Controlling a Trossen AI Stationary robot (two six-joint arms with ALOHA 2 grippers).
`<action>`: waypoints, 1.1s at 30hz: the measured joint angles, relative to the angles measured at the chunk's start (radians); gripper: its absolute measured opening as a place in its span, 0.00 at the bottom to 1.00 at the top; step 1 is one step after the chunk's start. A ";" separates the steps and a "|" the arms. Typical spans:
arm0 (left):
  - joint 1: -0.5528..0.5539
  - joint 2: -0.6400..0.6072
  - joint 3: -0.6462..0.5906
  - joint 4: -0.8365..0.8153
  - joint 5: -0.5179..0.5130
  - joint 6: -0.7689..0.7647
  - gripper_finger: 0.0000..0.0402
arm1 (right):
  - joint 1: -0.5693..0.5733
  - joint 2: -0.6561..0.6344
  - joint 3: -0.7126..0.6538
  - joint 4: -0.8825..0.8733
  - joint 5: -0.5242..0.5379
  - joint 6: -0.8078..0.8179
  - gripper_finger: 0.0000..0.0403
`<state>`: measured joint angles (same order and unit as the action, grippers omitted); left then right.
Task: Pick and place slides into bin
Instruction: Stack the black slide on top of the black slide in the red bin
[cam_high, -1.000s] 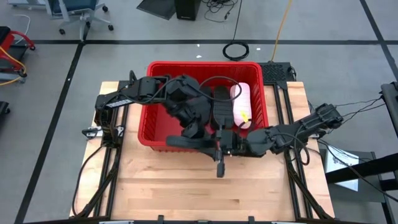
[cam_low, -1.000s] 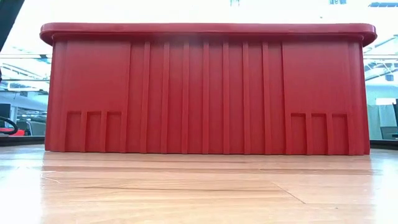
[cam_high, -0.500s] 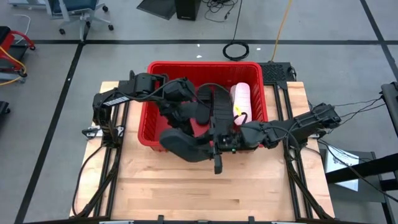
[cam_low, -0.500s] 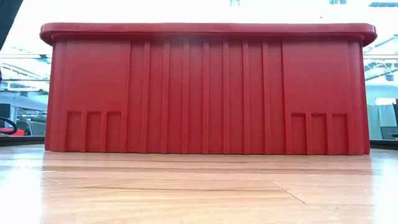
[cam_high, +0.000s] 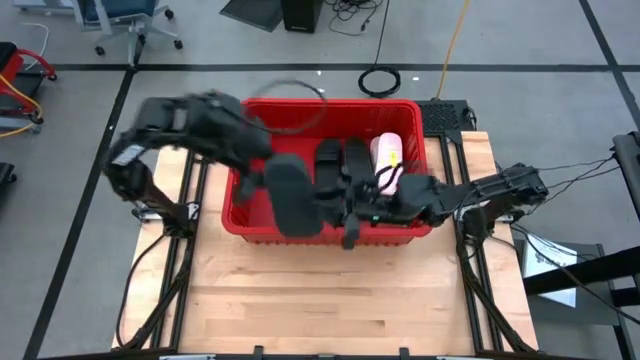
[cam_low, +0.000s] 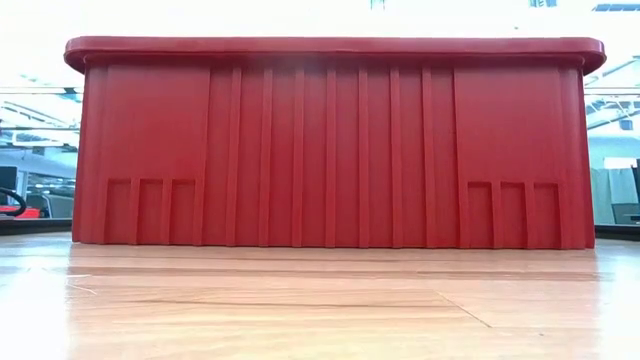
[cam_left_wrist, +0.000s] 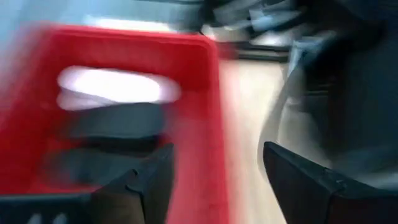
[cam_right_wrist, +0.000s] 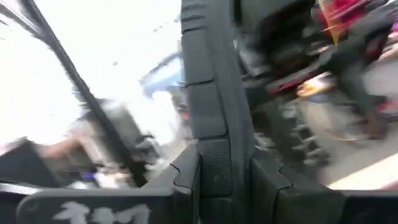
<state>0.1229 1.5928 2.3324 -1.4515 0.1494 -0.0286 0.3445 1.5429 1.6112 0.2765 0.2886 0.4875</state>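
Observation:
The red bin (cam_high: 252, 215) stands mid-table, and the low view shows only its near wall (cam_low: 330, 150). Inside lie two black slides (cam_high: 342, 165) side by side and a pale pink slide (cam_high: 388, 152) at the right. Another black slide (cam_high: 290, 195) is held up over the bin's left part, its near end by the near wall. My left gripper (cam_left_wrist: 217, 180) is open and empty, drawn back over the bin's left part. My right gripper (cam_high: 362, 212) is over the bin's near wall, shut on that black slide (cam_high: 349, 235). My right gripper pinches the black slide's thin edge (cam_right_wrist: 217, 163) between its two fingers (cam_right_wrist: 186, 177), coming about level from the table's right. The slide runs on past the fingertips, on edge. It hangs clear over the bin's near wall.
Bare wooden tabletop (cam_high: 330, 300) spreads in front of the bin. Black frame rails (cam_high: 180, 260) run along both sides of the table. Cables and an office chair (cam_high: 125, 20) are on the floor beyond.
My left gripper has opened and let go of a black slide, then swung fast up and back toward the table's far left. That slide has stayed up, held in my right gripper. My right gripper has rolled and shifted slightly toward the far edge with its slide.

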 joint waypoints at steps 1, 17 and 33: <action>0.004 -0.026 0.001 -0.018 -0.072 0.012 0.59 | 0.000 -0.004 0.000 0.034 -0.032 0.008 0.17; -0.046 -0.230 0.003 -0.096 -0.306 -0.042 0.60 | -0.070 -0.009 0.004 0.121 0.103 0.059 0.16; -0.094 -0.285 0.001 0.066 -0.370 0.042 0.60 | -0.370 -0.005 0.002 -0.110 -0.107 0.380 0.16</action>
<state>0.0292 1.3083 2.3337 -1.3857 -0.2203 0.0135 -0.0251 1.5379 1.6127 0.1663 0.1811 0.8674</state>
